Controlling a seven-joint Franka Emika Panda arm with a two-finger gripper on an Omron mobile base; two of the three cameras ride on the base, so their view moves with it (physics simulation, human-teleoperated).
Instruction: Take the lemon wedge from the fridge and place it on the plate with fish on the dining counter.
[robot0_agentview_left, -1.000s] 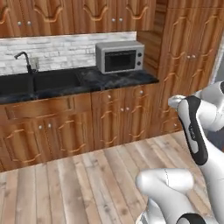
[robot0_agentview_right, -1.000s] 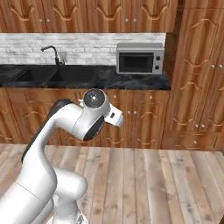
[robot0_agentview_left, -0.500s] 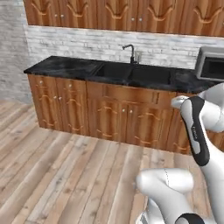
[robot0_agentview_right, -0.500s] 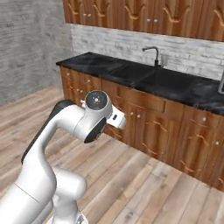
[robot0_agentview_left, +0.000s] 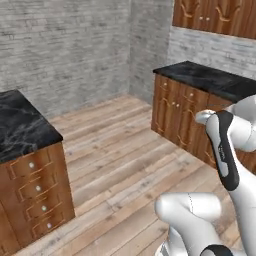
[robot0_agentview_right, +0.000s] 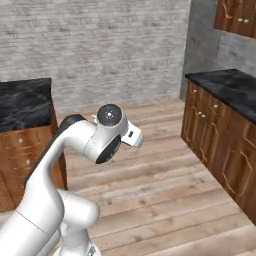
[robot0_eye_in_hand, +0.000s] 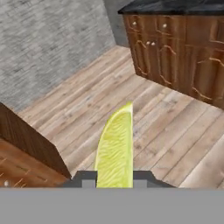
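The gripper (robot0_eye_in_hand: 114, 177) is closed tight on the lemon wedge (robot0_eye_in_hand: 116, 148), which sticks up between its two dark tips with its point away from the hand. Past it is a wooden floor (robot0_eye_in_hand: 144, 109). Farther off stand brown cabinets with a black top (robot0_eye_in_hand: 183, 39) and a grey brick wall (robot0_eye_in_hand: 48, 39).

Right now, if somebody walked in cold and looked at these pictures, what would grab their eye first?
First the lemon wedge, bright yellow-green, standing up between the gripper tips at the bottom of the hand view, pinched there. Next the white arm curling large across the lower left of the right base view. Behind it lie bare wood floor, a grey brick wall, and black-topped wooden cabinets on the right.
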